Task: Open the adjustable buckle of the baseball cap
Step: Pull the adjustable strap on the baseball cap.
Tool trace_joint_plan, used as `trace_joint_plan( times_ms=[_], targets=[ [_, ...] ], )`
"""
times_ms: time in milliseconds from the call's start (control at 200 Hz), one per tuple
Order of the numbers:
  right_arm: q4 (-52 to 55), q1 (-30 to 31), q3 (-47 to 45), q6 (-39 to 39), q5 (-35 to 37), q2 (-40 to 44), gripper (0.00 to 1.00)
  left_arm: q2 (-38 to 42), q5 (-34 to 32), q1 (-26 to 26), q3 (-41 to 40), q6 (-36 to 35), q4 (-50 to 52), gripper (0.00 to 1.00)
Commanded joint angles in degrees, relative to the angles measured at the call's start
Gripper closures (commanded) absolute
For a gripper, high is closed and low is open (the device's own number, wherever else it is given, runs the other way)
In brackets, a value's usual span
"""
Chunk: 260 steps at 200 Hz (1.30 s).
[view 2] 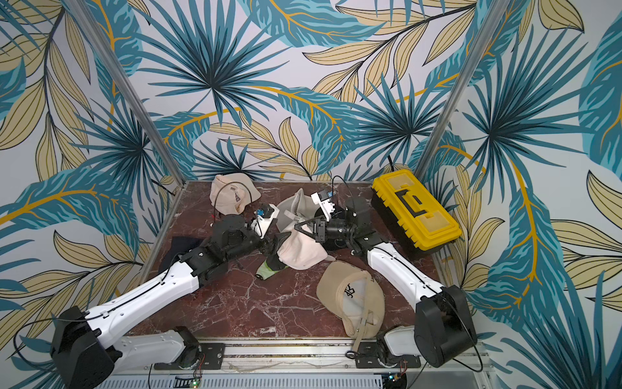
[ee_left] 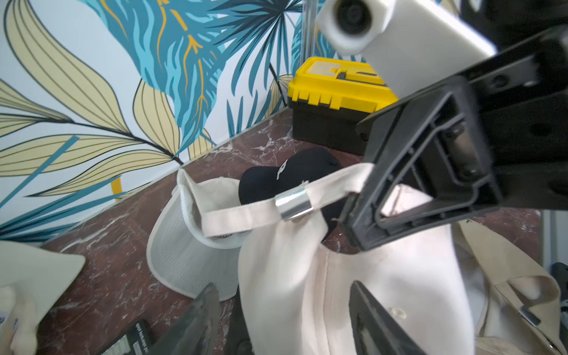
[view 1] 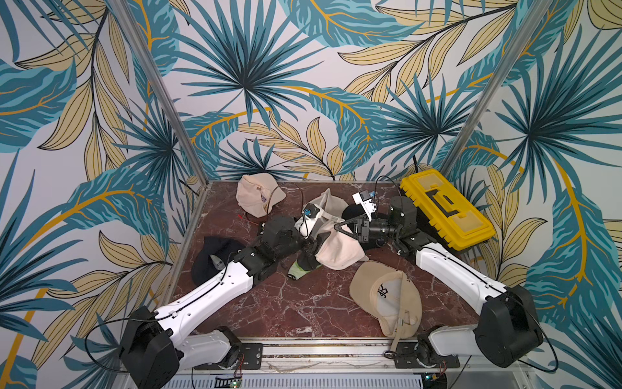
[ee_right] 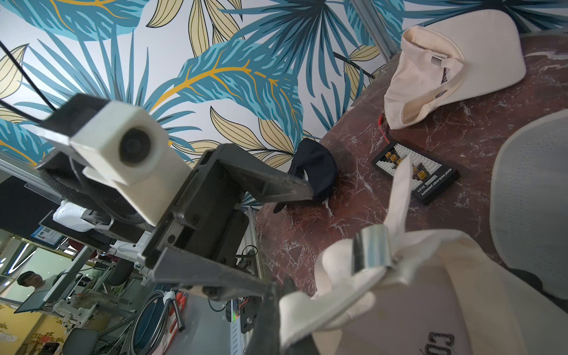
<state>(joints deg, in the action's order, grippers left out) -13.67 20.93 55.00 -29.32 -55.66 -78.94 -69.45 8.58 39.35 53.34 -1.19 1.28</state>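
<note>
mid-table toward the far side, the right gripper (ee_left: pixel 356 190) pinches the strap (ee_left: pixel 239 216) of the cream baseball cap (view 1: pixel 340 251) beside its silver buckle (ee_left: pixel 293 203) while the left gripper (ee_left: pixel 282 285) straddles the crown (ee_left: pixel 384 267), jaws apart, so a pull may drag the unheld cap

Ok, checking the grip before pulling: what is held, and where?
The right tool pinches the pale pink cap's strap beside its metal buckle; the left tool, open astride the cap, seems to grip nothing.
</note>
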Motion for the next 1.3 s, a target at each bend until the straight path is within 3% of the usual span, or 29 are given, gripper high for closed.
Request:
trace_joint_plan(
  times_ms=[0, 631, 691, 811, 901, 1036, 1161, 1297],
  targets=[
    [-2.19, -0.13, -1.20, 0.26, -1.81, 1.66, 1.00, -1.22, 4.77, 0.19, -0.87, -1.71, -1.01, 0.33],
    [-8.89, -0.03, -5.60, -2.77, -7.26, 4.06, 1.00, -3.41, 3.32, 0.28, 0.57, -5.60, -1.45, 0.40],
    [-9.00, -0.03, -5.70, -2.92, -7.05, 4.04, 1.00, -3.63, 5.01, 0.22, 0.71, -6.12, -1.46, 0.49],
    [-10.32, -0.02, -6.03, -3.72, -6.95, 4.05, 1.00, -3.94, 8.65, 0.26, 1.03, -6.92, -1.37, 0.86],
    [-8.91, -0.08, -6.30, -2.33, -6.58, 4.39, 1.00, -3.82, 8.43, 0.22, 0.99, -7.32, -1.42, 1.00],
    [0.38, -0.02, -6.47, 3.97, -4.91, 5.34, 0.85, -2.47, 4.45, 0.28, 0.76, -7.72, -1.46, 1.00],
    [12.19, -0.08, -6.53, 11.22, -1.34, 5.90, 0.80, -0.69, 2.76, 0.23, 0.51, -8.70, -1.63, 1.00],
    [16.89, -0.02, -6.92, 14.79, 0.88, 7.62, 0.69, 0.71, 5.15, 0.23, -0.23, -11.80, -1.72, 1.00]
  ],
)
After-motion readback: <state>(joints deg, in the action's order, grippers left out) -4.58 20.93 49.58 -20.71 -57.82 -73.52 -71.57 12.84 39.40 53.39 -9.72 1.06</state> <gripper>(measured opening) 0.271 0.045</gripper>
